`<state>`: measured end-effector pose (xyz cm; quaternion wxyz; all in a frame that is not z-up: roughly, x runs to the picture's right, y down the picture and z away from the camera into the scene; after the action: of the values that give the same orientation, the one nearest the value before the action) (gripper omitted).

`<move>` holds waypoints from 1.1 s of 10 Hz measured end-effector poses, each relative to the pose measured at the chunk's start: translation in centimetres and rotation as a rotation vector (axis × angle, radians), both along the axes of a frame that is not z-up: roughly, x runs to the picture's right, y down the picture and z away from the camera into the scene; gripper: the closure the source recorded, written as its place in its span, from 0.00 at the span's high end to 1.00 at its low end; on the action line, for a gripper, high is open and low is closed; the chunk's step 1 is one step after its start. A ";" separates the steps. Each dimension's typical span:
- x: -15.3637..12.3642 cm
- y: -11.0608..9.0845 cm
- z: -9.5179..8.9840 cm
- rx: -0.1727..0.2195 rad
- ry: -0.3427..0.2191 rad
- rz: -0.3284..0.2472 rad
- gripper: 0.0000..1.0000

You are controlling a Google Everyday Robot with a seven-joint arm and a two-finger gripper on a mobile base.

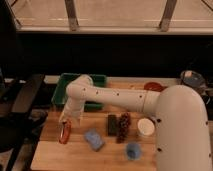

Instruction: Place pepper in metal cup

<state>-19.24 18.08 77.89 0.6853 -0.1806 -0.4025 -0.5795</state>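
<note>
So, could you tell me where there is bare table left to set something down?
The table is bare at the front left, between the pepper at the end effector and the blue block, and at the back between the green tray and red plate. It is crowded around the grapes, white cup and blue cup.
</note>
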 end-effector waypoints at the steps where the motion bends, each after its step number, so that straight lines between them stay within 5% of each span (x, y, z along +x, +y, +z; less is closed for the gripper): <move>1: -0.3 0.5 0.2 -0.007 -0.001 -0.005 0.65; 9: -0.6 5.4 3.1 -0.144 0.011 -0.028 0.65; 11: -0.6 5.9 3.1 -0.164 0.010 -0.036 0.55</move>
<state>-19.83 23.95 80.98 0.6598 -0.2461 -0.4418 -0.5558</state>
